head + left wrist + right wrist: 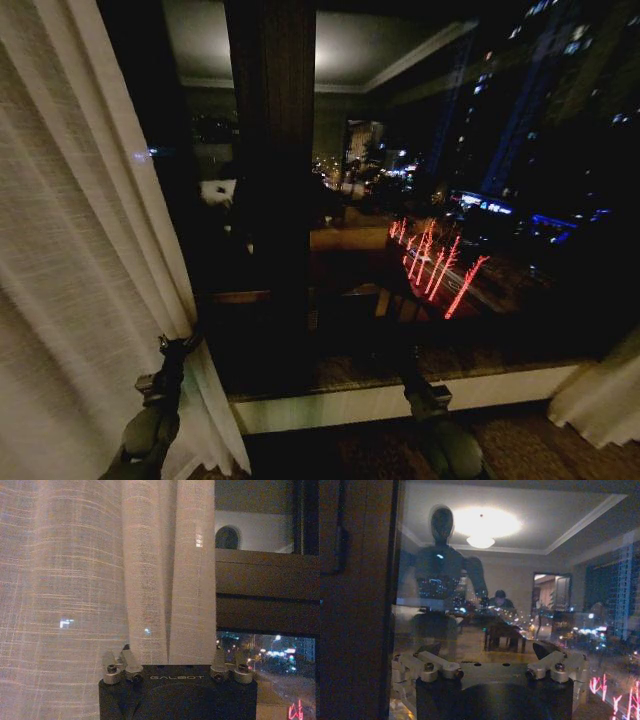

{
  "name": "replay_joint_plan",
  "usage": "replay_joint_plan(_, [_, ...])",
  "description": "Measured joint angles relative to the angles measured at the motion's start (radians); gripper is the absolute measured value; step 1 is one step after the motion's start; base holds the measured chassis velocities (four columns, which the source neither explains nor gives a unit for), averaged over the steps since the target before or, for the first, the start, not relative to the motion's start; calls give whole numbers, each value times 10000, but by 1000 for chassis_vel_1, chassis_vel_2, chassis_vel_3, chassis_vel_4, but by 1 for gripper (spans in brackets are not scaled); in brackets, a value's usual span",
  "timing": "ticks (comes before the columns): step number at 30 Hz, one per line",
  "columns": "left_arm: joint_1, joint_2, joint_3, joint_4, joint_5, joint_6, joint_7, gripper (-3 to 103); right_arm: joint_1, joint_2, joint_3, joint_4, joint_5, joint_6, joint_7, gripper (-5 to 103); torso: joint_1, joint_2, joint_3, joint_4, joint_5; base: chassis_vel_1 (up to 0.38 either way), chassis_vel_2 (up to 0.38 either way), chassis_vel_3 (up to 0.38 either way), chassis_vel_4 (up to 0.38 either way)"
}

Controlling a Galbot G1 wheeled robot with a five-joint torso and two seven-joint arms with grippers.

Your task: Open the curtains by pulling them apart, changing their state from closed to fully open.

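The curtains are sheer cream pleated fabric. The left panel point(80, 250) is gathered at the left of the window, and a bottom corner of the right panel point(600, 400) shows at the far right. Dark glass lies bare between them. My left gripper point(180, 345) is at the inner edge of the left panel, low down. In the left wrist view the left gripper point(170, 652) stands open with a hanging fold of the curtain point(165, 580) between its fingers. My right gripper point(408, 368) is low before the sill, and in its wrist view the right gripper point(485, 650) is open, facing the glass and holding nothing.
A dark vertical window post point(270, 150) stands just right of the left panel. A pale sill point(400, 400) runs along the window's foot above patterned carpet. The glass point(495, 580) reflects the robot, a ceiling lamp and the room, with city lights beyond.
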Motion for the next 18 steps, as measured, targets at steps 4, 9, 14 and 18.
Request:
replay_joint_plan(4, [83,-47,-28,-18,-76,-201,118,53,0,0,0,0,0,0,0,100,0,0,0,0,0,0,0,0,0])
replay_joint_plan(9, [140,-101,-41,-70,-215,-231,117,31,0,0,0,0,0,0,0,100,0,0,0,0,1,0,0,0,0])
replay_joint_plan(14, [196,-182,-48,-179,-147,-138,-100,15,0,0,0,0,0,0,0,100,-1,0,0,0,1,0,0,0,0])
replay_joint_plan(18, [280,-224,-47,-248,-66,-117,-152,2,0,0,0,0,0,0,0,100,0,0,-1,0,2,0,0,0,0])
